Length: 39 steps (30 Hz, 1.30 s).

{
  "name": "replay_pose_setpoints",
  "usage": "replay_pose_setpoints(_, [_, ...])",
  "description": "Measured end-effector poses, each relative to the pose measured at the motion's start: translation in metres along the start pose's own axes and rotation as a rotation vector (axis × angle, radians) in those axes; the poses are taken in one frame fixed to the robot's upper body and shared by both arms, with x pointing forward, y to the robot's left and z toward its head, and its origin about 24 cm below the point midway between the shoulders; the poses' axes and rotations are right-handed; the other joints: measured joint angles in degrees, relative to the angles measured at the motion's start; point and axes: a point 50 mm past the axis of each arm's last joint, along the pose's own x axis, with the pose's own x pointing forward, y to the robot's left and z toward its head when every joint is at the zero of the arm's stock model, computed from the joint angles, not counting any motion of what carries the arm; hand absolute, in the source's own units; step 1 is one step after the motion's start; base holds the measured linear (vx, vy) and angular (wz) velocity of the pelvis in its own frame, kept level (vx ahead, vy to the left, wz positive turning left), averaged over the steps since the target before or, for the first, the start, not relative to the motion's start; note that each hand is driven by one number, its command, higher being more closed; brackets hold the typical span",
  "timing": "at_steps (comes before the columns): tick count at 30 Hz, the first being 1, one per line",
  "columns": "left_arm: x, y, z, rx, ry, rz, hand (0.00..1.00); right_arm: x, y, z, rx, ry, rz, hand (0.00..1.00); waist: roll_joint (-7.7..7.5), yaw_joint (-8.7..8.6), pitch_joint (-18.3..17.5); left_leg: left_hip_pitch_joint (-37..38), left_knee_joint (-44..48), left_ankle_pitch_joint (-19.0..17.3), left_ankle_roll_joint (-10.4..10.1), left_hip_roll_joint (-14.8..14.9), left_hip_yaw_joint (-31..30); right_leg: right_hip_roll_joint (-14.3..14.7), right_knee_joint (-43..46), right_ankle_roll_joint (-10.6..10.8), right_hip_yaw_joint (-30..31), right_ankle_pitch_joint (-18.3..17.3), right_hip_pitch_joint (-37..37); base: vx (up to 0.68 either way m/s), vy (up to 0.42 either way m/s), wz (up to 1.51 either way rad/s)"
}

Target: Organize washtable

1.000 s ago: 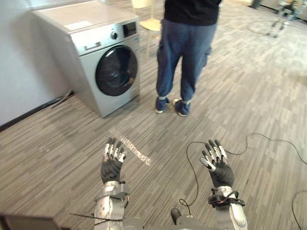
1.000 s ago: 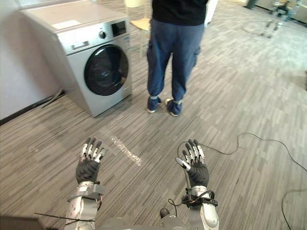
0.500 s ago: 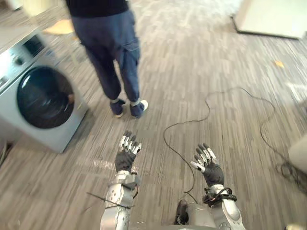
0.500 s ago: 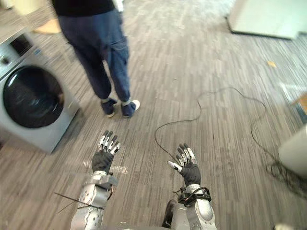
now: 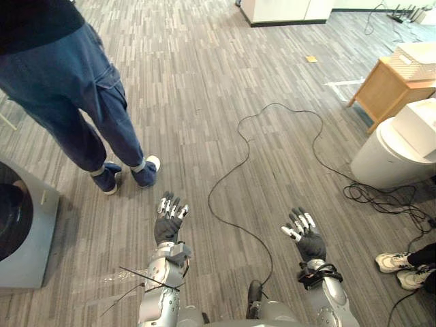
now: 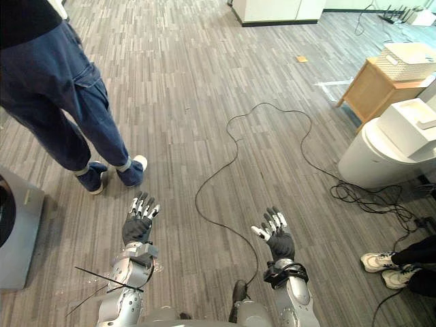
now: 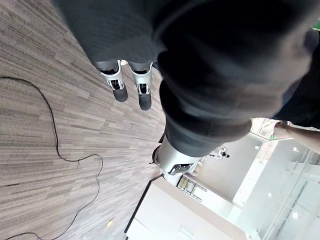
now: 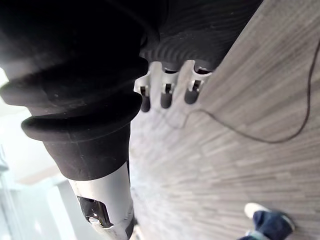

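Note:
Both my hands hang over the striped grey floor with nothing in them. My left hand (image 5: 167, 223) is at the lower middle left, fingers straight and spread. My right hand (image 5: 305, 236) is at the lower right, fingers straight and spread too, thumb out to the side. No washtable is in sight. A grey washing machine (image 5: 20, 235) shows its corner at the left edge.
A person in blue trousers (image 5: 75, 95) stands at the upper left, shoes (image 5: 144, 170) close ahead of my left hand. A black cable (image 5: 238, 146) snakes across the floor. A white round bin (image 5: 398, 146) and a wooden side table (image 5: 385, 87) stand right. Another person's shoes (image 5: 402, 266) are at the lower right.
The camera has swung right: the washing machine slid to the left edge, and the bin, wooden table and a second person's shoes came into view. Both hands stay open and empty.

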Motion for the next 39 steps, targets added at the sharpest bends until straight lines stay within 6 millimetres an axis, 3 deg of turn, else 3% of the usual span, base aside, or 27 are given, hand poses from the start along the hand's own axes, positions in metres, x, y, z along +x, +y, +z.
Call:
replay_pose_setpoints(3, [-0.015, 0.015, -0.01, 0.011, 0.051, 0.052, 0.0, -0.008, 0.003, -0.013, 0.055, 0.042, -0.019, 0.0, -0.94, 0.37, -1.23, 1.63, -2.9, 0.62, 0.94, -3.63, 0.05, -2.59, -1.57, 1.74, 0.71, 0.45, 0.76, 0.08, 0.229, 0.14])
replay_pose_setpoints(6, [-0.018, 0.018, -0.013, 0.015, 0.069, 0.062, 0.0, -0.006, 0.008, -0.016, 0.108, 0.051, -0.016, 0.0, -1.09, 1.5, -1.33, 2.1, -3.17, 0.64, 1.03, -4.95, 0.04, -3.72, -1.56, 1.75, 1.13, 0.45, 1.06, 0.05, 0.171, 0.06])
replay_pose_setpoints(9, [-0.02, 0.019, -0.012, 0.017, 0.067, 0.062, 0.0, -0.004, 0.011, -0.016, 0.117, 0.049, -0.002, 0.0, -1.15, 1.47, -1.37, 4.06, -3.82, 0.61, 1.07, -5.08, -0.14, -3.66, -1.59, 1.81, 1.35, 0.4, 2.59, 0.03, 0.042, -0.02])
replay_pose_setpoints(10, [-0.021, 0.014, -0.002, 0.008, 0.025, 0.036, 0.0, -0.007, 0.012, -0.034, 0.137, 0.131, 0.005, 0.0, -0.51, 1.7, -1.73, 9.22, -10.61, 1.44, 3.05, -4.41, -0.2, -1.08, -4.31, 2.88, 2.78, -0.72, 5.16, 0.0, 0.0, 0.0])
replay_pose_setpoints(18, [-0.021, 0.015, -0.006, 0.004, 0.043, 0.045, 0.0, -0.007, 0.01, -0.034, 0.124, 0.137, -0.008, 0.0, -0.21, 1.68, -1.87, 9.38, -10.59, 1.44, 3.05, -4.45, -0.12, -1.08, -4.33, 2.88, 3.0, -0.7, 5.22, 0.0, 0.0, 0.0])
replay_pose_setpoints(26, [-0.032, 0.025, -0.06, 0.053, 0.317, 0.102, 0.0, -0.007, -0.007, -0.064, 0.061, 0.295, -0.148, 0.0, 0.2, 1.51, -2.15, 9.18, -10.65, 2.09, 1.97, -4.65, -0.68, -1.12, -6.39, 2.59, 2.48, 0.48, 6.76, -0.04, -0.016, 0.03])
replay_pose_setpoints(30, [-0.036, 0.026, -0.068, 0.083, 0.359, 0.097, 0.0, -0.004, -0.01, -0.069, 0.049, 0.32, -0.192, 0.0, 0.04, 1.74, -2.15, 8.24, -12.54, 4.0, 2.07, -5.52, -2.41, -1.61, -6.36, 2.29, 0.99, 0.75, 5.87, -0.11, -0.038, 0.23])
replay_pose_setpoints(33, [-0.035, 0.028, -0.066, 0.1, 0.355, 0.091, 0.0, 0.005, -0.007, -0.067, 0.06, 0.314, -0.222, 0.0, -0.39, 3.18, -2.01, 6.9, -13.07, 4.75, 1.99, -5.56, -3.11, -1.64, -5.55, 2.17, 0.66, 0.86, 4.21, -0.12, -0.035, 0.09])
replay_pose_setpoints(36, [-0.026, 0.023, -0.061, 0.11, 0.332, 0.07, 0.0, 0.017, 0.001, -0.06, 0.073, 0.287, -0.195, 0.0, -1.14, 4.4, -0.84, 4.6, -9.8, 3.62, 2.11, -5.48, -3.47, -3.75, 5.7, 2.57, 0.96, -4.69, -1.44, -0.11, 0.007, 0.11])
replay_pose_setpoints(37, [-0.016, 0.02, -0.054, 0.123, 0.304, 0.051, 0.0, 0.021, 0.006, -0.057, 0.056, 0.282, -0.167, 0.0, -2.74, 4.49, 1.26, 3.86, -6.27, 1.52, 2.3, -5.56, -3.66, -5.78, 15.93, 2.63, 1.85, -9.22, -5.14, -0.1, -0.014, 0.13])
replay_pose_setpoints(39, [-0.011, 0.019, -0.05, 0.133, 0.287, 0.061, 0.0, 0.025, 0.012, -0.056, 0.028, 0.278, -0.136, 0.0, -4.09, 4.47, 2.88, 3.99, -3.07, -0.53, 2.5, -6.0, -3.78, -7.31, 23.46, 2.82, 4.04, -11.52, -7.48, -0.08, 0.006, 0.0])
